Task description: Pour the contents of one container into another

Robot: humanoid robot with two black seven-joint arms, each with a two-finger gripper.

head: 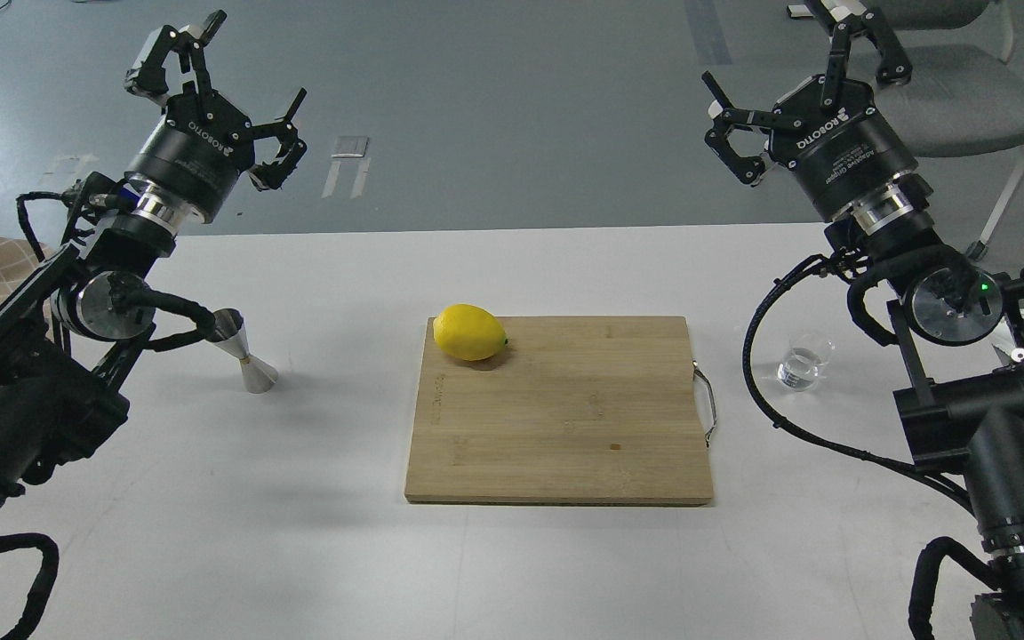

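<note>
Tumbler [804, 362], jigger [244, 354] untouched; left pincer [232, 98], right pincer [801, 84] raised, fingers spread apart.

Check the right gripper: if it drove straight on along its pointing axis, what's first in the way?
Likely nothing on the table. The right gripper is open and points up and away, past the table's far edge; beyond lie floor and a grey chair. Depth unclear.

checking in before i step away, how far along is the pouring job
Nothing looks done yet. The glass stands on the table at the right and the steel jigger at the left, far apart, with the cutting board and lemon between them. Nothing is in hand: the left gripper and right gripper are open and raised. Grasping, carrying and pouring remain.
</note>
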